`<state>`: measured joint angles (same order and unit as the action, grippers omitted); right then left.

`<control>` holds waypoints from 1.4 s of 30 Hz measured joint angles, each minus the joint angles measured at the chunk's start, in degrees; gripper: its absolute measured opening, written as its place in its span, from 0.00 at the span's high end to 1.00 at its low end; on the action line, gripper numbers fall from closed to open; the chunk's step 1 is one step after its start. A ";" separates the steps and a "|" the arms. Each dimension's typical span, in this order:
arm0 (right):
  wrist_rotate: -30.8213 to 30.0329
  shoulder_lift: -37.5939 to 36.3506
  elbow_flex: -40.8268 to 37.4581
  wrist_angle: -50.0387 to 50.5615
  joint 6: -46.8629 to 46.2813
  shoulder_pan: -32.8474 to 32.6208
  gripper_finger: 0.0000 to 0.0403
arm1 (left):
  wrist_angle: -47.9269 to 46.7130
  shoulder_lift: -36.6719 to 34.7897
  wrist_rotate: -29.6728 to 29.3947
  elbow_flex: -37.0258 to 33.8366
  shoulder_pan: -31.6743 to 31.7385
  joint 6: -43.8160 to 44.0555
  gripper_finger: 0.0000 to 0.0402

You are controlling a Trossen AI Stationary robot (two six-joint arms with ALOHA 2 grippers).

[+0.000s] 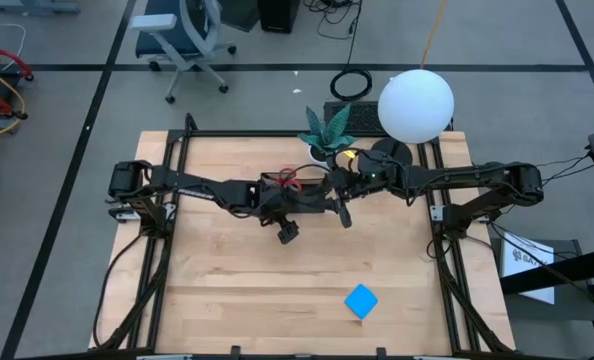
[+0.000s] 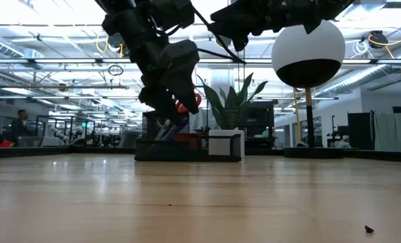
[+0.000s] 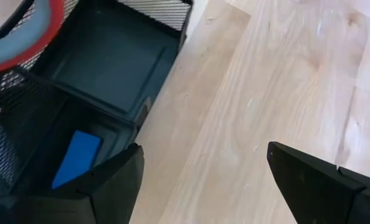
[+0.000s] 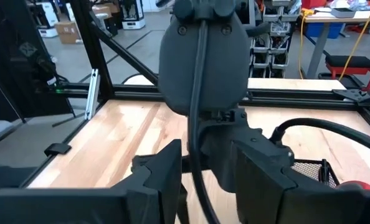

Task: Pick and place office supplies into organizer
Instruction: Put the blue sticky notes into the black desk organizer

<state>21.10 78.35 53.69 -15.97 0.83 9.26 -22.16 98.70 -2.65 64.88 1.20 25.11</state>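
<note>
Both arms are reaching toward the middle of the table [image 1: 227, 290], meeting near its far edge where the black mesh organizer [image 3: 119, 56] is sitting. The left gripper [image 3: 200, 174] is hanging just beside the organizer with its fingers [image 3: 309, 180] spread wide and nothing between them, bare wood showing in the gap. Its wrist view is looking down into the tray: the small blue eraser-like piece [image 3: 77, 157] is lying flat in one low compartment, the neighbouring compartment is showing only its dark floor, and a red scissors handle [image 3: 29, 37] is curving over the mesh wall of another section. In the low view the red handles [image 2: 187, 101] are standing up out of the organizer [image 2: 187, 145], right behind the left arm. The right gripper [image 4: 207, 180] is hovering close by, pointing at the left arm's wrist; its jaws are standing partly apart, and whether anything is pinched between them I cannot tell, since the other arm's body fills the space beyond them. The bright blue square pad [image 1: 361, 300] is lying alone on the near part of the table, well apart from both grippers and the organizer. A potted plant [image 1: 327, 130] is standing at the table's far edge, beside a white globe lamp [image 1: 415, 105].
</note>
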 joint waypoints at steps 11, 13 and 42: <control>0.17 -1.79 0.00 -2.56 -0.47 -3.28 0.68 | -3.27 0.00 -0.38 0.00 0.18 -1.90 0.14; 0.17 -2.77 0.00 -2.45 -0.10 -4.57 0.68 | -3.27 0.00 -0.40 0.00 0.18 -3.30 0.14; -10.21 -8.34 0.02 4.51 16.37 -24.00 0.68 | 7.65 -0.02 -0.35 0.02 -3.15 -10.07 0.14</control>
<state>10.90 70.01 53.71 -11.46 17.20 -14.74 -14.52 98.67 -3.01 64.90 -1.95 15.04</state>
